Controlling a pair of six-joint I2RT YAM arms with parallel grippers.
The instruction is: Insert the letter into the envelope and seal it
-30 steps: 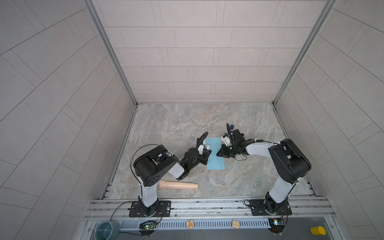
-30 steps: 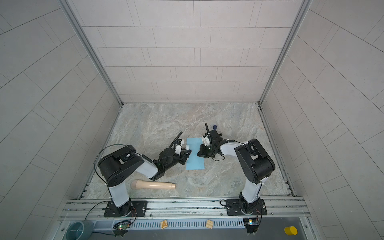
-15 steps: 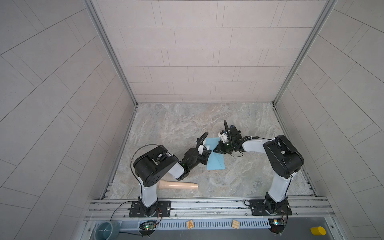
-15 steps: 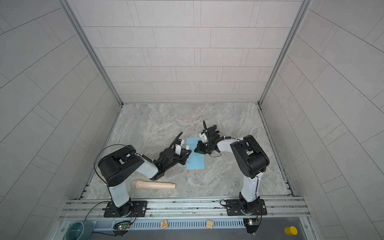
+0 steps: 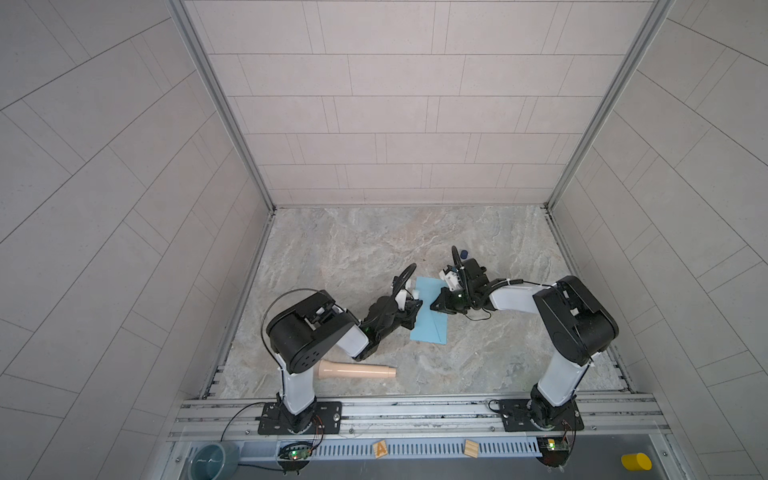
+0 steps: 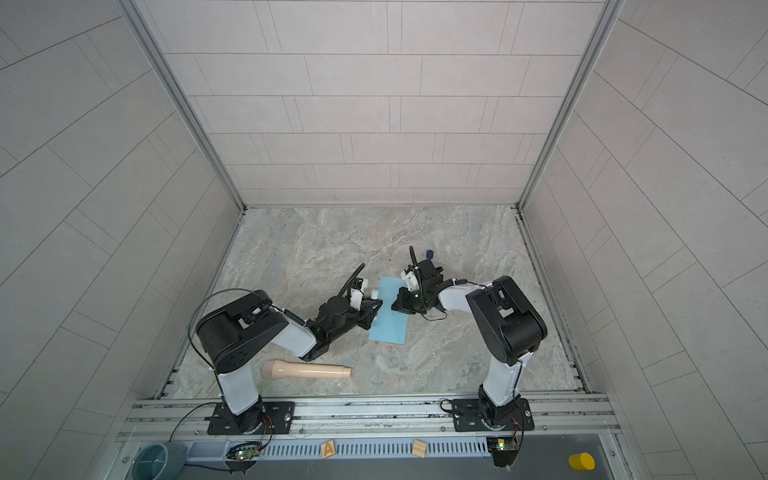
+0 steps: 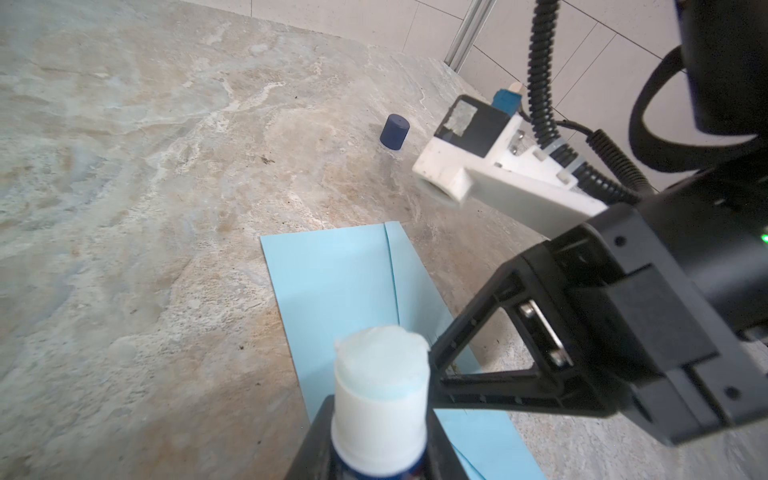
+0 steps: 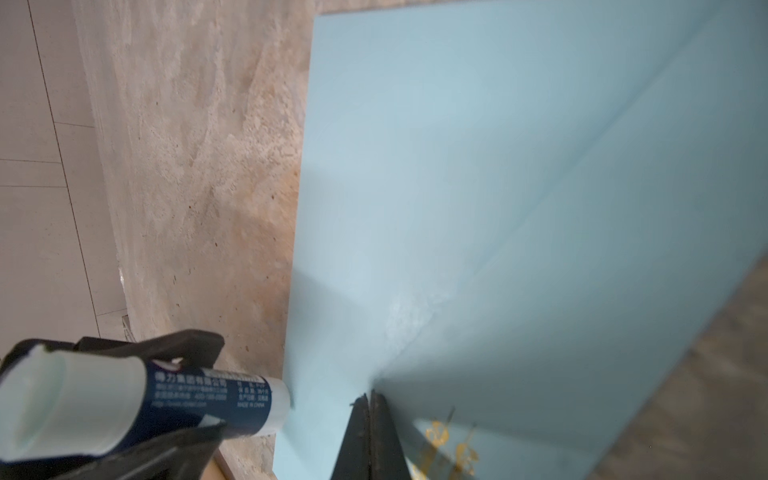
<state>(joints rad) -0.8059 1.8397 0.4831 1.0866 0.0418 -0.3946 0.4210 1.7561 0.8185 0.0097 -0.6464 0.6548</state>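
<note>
Below the front rail at the left a grey-blue round bowl is sitting, and a beige tapered plastic cylinder is lying on the marbled stone worktop near the base of the left arm. That arm is folding low and reaching toward the middle. The left fingers are grasping a dark blue glue stick with a white collar and bared pale glue. Only the fingers' edges are showing in the left wrist view, and whether the glue is touching paper is hard to tell. The light blue long paper envelope is lying flat on the worktop between the two arms, its middle partly hidden under both sets of fingers in both top views. A whitish smear is showing on it in the right wrist view. The right fingers are clenched together, tips resting on the envelope beside a blurred gold mark; whether they are pinching any paper cannot be told. The right arm is bending at the elbow and stretching low toward the left. A small dark blue round cap is standing just behind its wrist. Pale tiled walls are enclosing the worktop on three sides.
</note>
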